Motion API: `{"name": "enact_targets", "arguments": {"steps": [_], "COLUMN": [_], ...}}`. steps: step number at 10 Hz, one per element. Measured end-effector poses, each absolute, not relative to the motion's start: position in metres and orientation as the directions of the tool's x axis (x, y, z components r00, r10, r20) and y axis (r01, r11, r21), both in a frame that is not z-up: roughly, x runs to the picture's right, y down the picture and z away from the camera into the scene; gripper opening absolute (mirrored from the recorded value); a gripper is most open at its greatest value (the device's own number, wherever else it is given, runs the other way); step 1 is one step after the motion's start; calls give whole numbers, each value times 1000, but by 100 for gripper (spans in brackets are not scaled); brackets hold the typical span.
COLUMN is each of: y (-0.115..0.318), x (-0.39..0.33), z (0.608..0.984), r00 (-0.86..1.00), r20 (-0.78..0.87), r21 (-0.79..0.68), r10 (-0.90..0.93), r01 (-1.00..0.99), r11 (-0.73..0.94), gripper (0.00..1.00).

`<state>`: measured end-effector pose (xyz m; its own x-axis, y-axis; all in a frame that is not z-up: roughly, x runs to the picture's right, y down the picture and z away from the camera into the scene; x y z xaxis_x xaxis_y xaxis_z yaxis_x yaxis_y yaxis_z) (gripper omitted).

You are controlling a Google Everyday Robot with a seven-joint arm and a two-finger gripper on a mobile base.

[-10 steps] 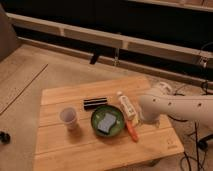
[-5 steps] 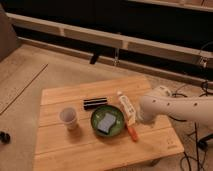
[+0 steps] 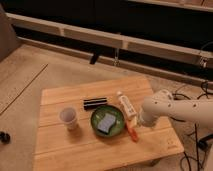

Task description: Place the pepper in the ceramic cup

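Observation:
The pepper [image 3: 132,131], small, slender and orange-red, lies on the wooden table [image 3: 75,150] just right of the green bowl [image 3: 96,117]. My gripper [image 3: 136,122], at the tip of the white arm [image 3: 172,109] that reaches in from the right, hangs over the pepper's far end and hides it. The gripper is open and holds nothing. The ceramic cup [image 3: 68,118], pale and handleless, stands upright to the left of the bowl, well apart from the gripper.
The green bowl holds a grey-blue pad [image 3: 106,121]. A white bottle [image 3: 126,105] with a label lies just behind the gripper. A black bar-shaped object [image 3: 95,103] lies behind the bowl. The table's right edge runs beneath the arm, and cables lie on the floor at right.
The arm has sunk toward the pepper. Pepper, cup, bowl and bottle have not moved.

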<state>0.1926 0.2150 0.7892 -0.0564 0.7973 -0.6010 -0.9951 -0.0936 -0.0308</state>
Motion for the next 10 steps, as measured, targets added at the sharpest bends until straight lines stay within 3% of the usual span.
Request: {"name": "enact_targets", "arguments": {"steps": [7, 10], "y": [240, 236], "x": [164, 163], "z": [817, 821], "r00": [38, 46], "r20": [-690, -689], "r21": [-120, -131], "r10": [723, 723], "r01": [-991, -989], "r11": [-63, -62], "gripper": [63, 35]}}
